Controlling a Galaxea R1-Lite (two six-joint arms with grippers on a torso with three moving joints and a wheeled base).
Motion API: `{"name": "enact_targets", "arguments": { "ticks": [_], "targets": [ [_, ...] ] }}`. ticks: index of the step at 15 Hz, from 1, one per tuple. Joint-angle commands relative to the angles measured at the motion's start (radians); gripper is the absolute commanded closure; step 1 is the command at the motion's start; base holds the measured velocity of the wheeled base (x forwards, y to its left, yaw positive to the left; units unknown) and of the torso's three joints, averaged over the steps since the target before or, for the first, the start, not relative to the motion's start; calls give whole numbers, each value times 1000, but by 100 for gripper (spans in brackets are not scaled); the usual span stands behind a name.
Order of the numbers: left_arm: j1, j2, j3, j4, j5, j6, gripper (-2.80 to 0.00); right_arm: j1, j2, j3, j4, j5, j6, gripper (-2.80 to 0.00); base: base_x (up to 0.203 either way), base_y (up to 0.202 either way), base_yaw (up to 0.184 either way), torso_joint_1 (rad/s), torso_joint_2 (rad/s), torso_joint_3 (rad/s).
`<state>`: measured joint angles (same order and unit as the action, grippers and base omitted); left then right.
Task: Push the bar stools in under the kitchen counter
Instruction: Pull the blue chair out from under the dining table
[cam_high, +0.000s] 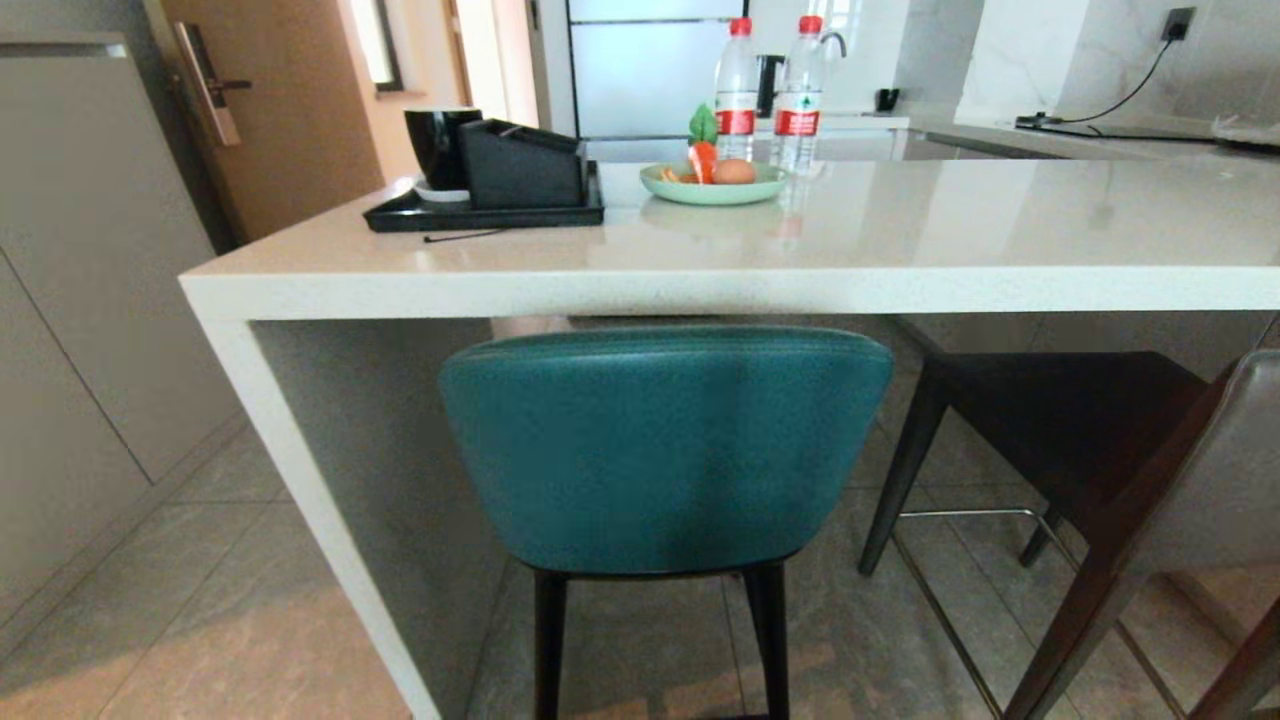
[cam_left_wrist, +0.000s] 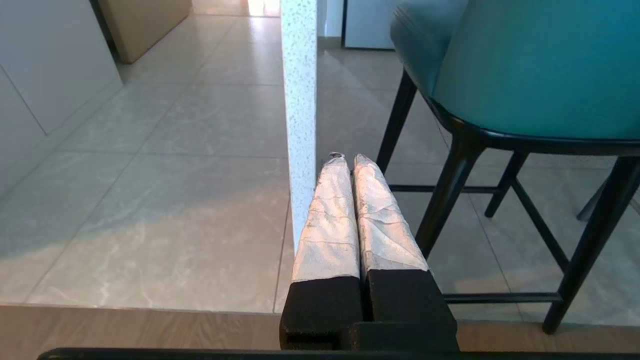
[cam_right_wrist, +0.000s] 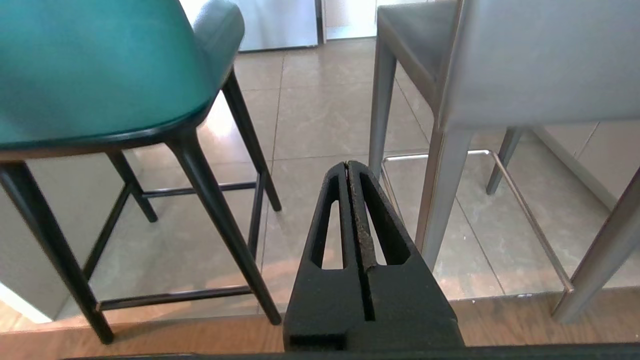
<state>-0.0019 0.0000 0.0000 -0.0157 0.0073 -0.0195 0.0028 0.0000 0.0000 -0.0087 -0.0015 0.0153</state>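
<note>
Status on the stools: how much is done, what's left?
Not done yet: the teal stool still stands out from the counter, its back in front of the slab's edge. In hand: nothing; the left gripper and right gripper hang low with jaws shut, touching neither stool. Left: both stools; the grey one also stands out from the counter, its back well clear.
</note>
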Motion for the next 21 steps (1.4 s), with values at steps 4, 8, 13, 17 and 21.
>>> {"name": "enact_targets", "arguments": {
  "ticks": [4,8,13,17,21],
  "targets": [
    [2,2,2,0,0,1,0,0,1,2,0,0,0,0,0,0,0,-28,121,82],
    [4,0,0,-1,0,9,0,0,0,2,-1,2,-4,0,0,0,0,0,7,7],
    [2,113,-202,19,-94,26,0,1,61,-133,13,15,-53,0,0,0,0,0,0,0],
    [-35,513,-421,-52,-219,-74,0,22,324,-284,26,124,-2,0,0,0,0,0,0,0],
    [-115,821,-424,-263,-299,-104,0,26,602,-360,-6,169,-7,0,0,0,0,0,0,0]
  ]
}}
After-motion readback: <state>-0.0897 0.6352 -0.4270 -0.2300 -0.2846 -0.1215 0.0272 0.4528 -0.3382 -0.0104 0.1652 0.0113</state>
